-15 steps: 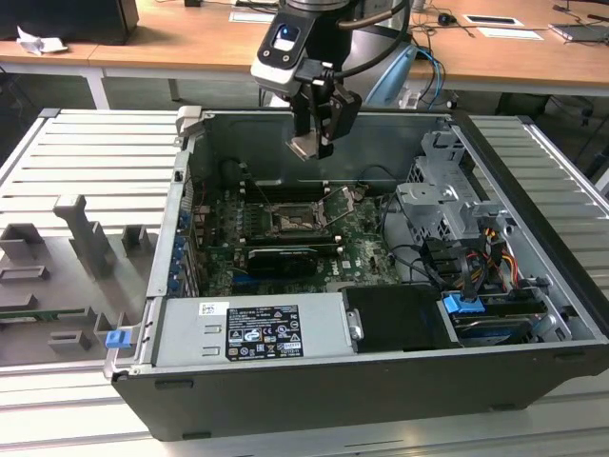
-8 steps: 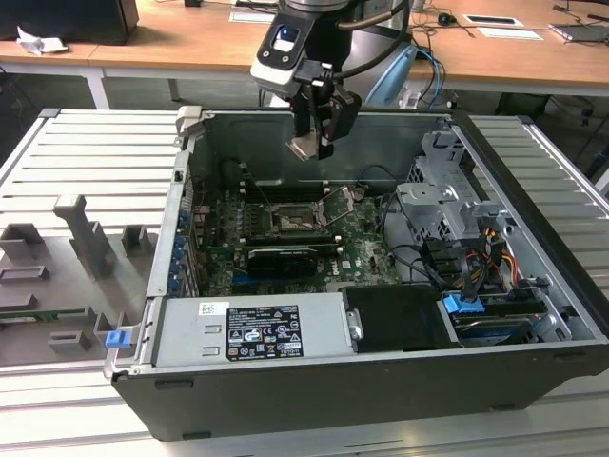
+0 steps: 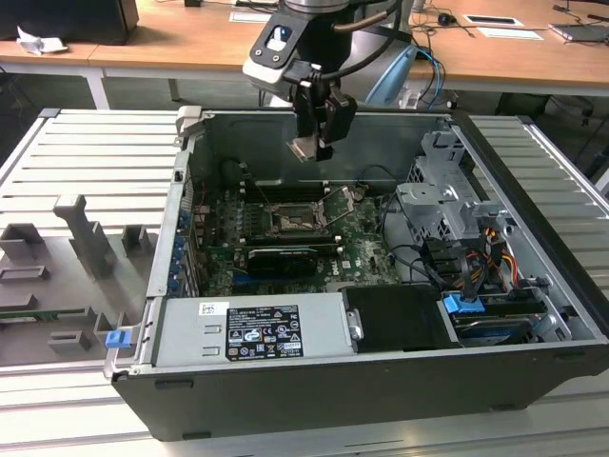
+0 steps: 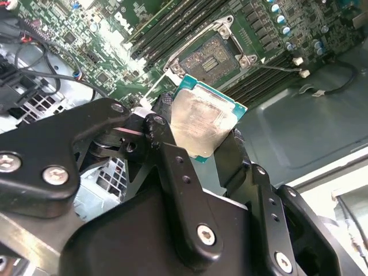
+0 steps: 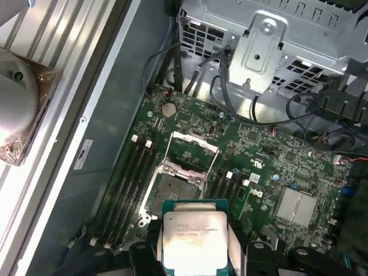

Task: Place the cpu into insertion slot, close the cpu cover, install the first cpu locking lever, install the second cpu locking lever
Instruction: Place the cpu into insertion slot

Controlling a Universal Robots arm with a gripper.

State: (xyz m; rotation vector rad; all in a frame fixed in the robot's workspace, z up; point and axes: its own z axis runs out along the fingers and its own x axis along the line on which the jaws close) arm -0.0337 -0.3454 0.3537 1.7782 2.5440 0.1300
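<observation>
- A single robot arm reaches down over a desktop computer case [image 3: 533, 190] that lies on its side on a ribbed metal table [image 3: 57, 171]; the open side faces up, seemingly so the arm can reach in from above
- The gripper [image 3: 310, 149] hangs above the case, well clear of the green circuit board [image 3: 362, 252] inside; its two black fingers [image 4: 167, 144] are clamped on the cpu [image 3: 304, 148]
- In both wrist views the cpu [image 4: 204, 123] [image 5: 194, 238] is a flat square chip with a pale silvery face and a thin green border; the fingers pinch it by two opposite edges, probably to keep its face bare and let it go down flat
- The insertion slot [image 5: 171, 192] is a dark square socket in the board, bare and with nothing seated in it; it lies below the held chip and apart from it
- The cpu cover [image 5: 194, 142], a silvery frame with a cut-out middle, is swung back from the slot on its hinge; that seems to leave the socket open for the chip
- Rows of long black memory slots [image 5: 129, 172] run along both sides of the socket
</observation>
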